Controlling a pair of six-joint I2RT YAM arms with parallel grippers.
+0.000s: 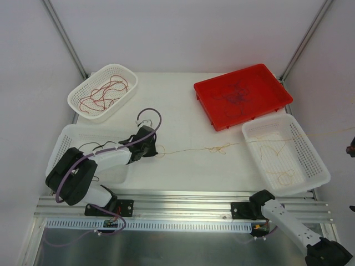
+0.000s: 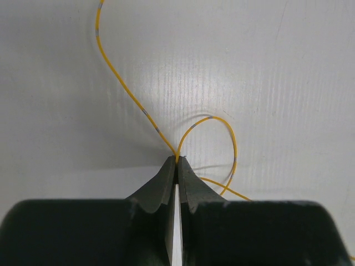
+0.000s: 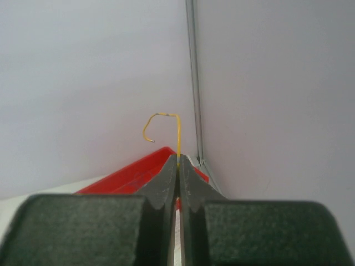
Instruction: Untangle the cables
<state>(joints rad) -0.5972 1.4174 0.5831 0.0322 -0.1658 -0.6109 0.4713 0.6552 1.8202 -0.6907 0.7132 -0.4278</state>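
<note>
A thin yellow cable (image 1: 188, 150) stretches across the white table from my left gripper (image 1: 153, 148), through a small knot (image 1: 222, 148), over the right basket and off the right edge. In the left wrist view my left gripper (image 2: 177, 160) is shut on this yellow cable (image 2: 125, 83), which loops beside the tips. My right gripper (image 3: 178, 162) is held up in the air, shut on the cable's other end (image 3: 178, 138), whose hooked tip sticks up. Red cables (image 1: 102, 93) lie in the far-left basket. Dark purple ones (image 1: 237, 100) lie in the red tray. More yellow strands (image 1: 277, 163) lie in the right basket.
A white basket (image 1: 62, 145) with a black wire sits under the left arm. Other containers are a white basket (image 1: 131, 77) at the back left, a red tray (image 1: 266, 77) at the back right and a white basket (image 1: 313, 160) at the right. Frame posts stand at the back corners.
</note>
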